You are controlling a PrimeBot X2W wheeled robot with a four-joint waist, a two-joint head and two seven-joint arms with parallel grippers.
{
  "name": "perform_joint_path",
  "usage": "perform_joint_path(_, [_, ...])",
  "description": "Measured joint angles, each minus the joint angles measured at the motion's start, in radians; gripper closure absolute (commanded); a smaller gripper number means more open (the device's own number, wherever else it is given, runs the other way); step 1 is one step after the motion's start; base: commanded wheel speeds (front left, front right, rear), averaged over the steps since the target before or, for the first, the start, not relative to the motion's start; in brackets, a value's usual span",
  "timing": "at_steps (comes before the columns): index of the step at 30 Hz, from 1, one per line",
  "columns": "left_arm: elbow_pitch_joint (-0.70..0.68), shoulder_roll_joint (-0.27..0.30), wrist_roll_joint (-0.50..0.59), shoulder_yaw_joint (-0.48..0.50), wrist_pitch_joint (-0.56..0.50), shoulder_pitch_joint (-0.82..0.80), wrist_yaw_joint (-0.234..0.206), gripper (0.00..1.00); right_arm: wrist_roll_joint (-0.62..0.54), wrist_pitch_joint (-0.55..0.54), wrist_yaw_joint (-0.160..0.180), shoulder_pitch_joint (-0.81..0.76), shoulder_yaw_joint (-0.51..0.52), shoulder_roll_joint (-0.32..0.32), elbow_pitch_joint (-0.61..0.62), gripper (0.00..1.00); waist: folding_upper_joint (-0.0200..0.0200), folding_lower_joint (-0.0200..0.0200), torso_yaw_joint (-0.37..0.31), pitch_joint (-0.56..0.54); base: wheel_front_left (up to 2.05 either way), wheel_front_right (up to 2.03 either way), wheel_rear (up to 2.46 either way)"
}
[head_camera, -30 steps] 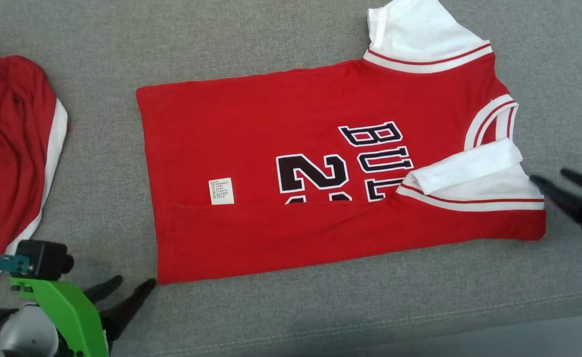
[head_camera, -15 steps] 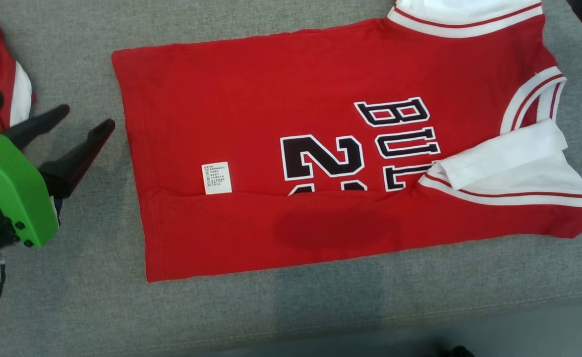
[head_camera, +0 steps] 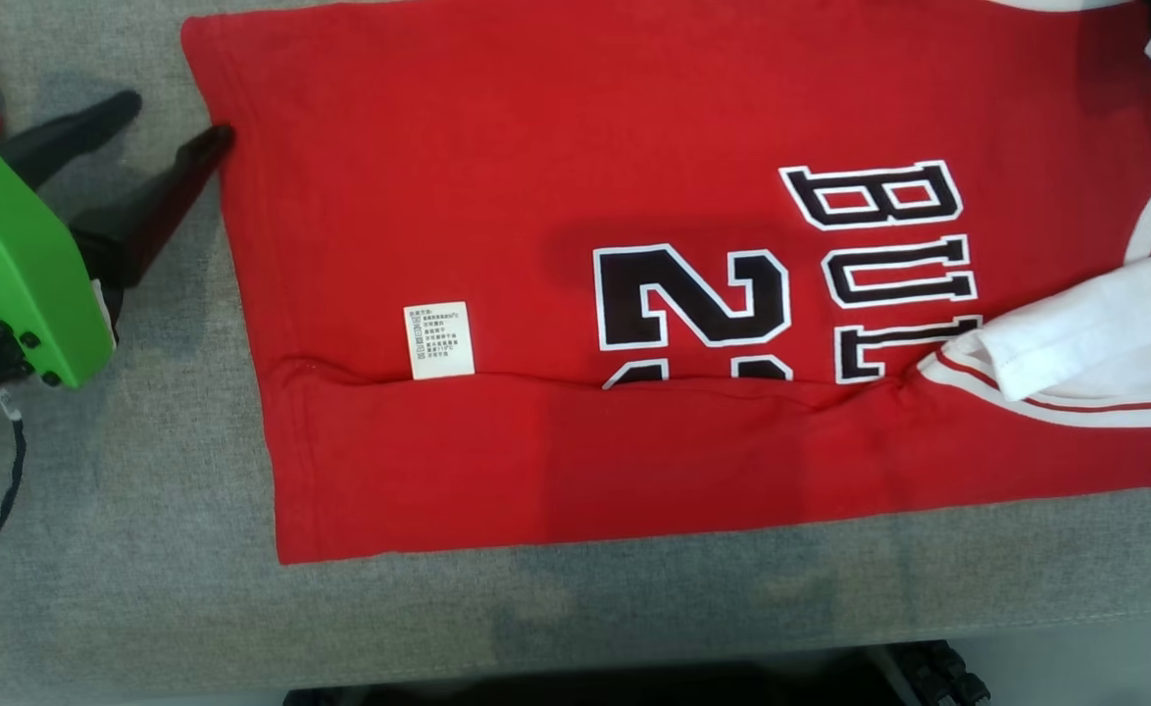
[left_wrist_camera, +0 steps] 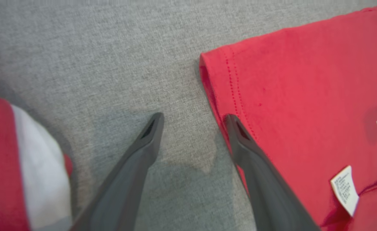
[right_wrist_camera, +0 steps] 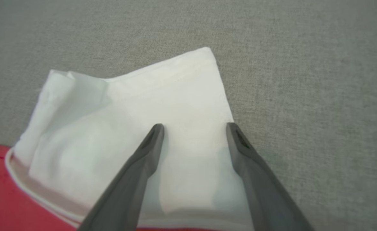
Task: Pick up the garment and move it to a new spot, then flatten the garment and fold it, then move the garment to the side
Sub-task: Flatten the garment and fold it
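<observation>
Red garment (head_camera: 497, 196), just beside left gripper (head_camera: 175, 118)

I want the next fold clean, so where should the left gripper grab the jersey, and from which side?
Probably the jersey by its far hem corner, from the left. The hem lies flat, edge free on the cushion, and the open left gripper has one finger at it, the other over cushion.
</observation>
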State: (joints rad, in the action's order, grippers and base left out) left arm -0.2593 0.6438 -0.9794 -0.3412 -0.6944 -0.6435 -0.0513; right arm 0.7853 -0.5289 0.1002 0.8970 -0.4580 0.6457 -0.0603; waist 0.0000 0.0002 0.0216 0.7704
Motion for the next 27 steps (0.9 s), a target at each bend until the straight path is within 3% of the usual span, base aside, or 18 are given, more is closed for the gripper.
perform_joint_path(21, [0.088, -0.063, -0.029, -0.030, -0.026, -0.114, 0.047, 0.00, -0.072, 0.058, 0.007, 0.156, -0.022, -0.055, -0.167, 0.02, 0.0000, -0.0002, 0.038, 0.036, 0.00, 0.00, 0.00])
perform_joint_path(22, [0.089, -0.066, -0.030, -0.030, -0.026, -0.116, 0.048, 0.00, -0.072, 0.061, 0.006, 0.162, -0.025, -0.060, -0.174, 0.13, 0.0000, -0.0002, 0.040, 0.036, 0.00, 0.00, 0.00])
perform_joint_path(24, [0.094, -0.070, -0.031, -0.030, -0.026, -0.116, 0.052, 0.00, -0.072, 0.063, 0.006, 0.169, -0.027, -0.070, -0.187, 0.53, 0.0000, -0.0002, 0.043, 0.036, 0.00, 0.00, 0.00])
perform_joint_path(25, [0.097, -0.071, -0.031, -0.032, -0.026, -0.118, 0.053, 0.00, -0.072, 0.064, 0.003, 0.172, -0.028, -0.073, -0.193, 0.61, 0.0000, -0.0002, 0.045, 0.035, 0.00, 0.00, 0.00])
perform_joint_path(27, [0.105, -0.076, -0.031, -0.033, -0.026, -0.121, 0.059, 0.00, -0.072, 0.072, -0.003, 0.180, -0.030, -0.076, -0.207, 0.87, 0.0000, -0.0002, 0.047, 0.034, 0.00, 0.00, 0.00])
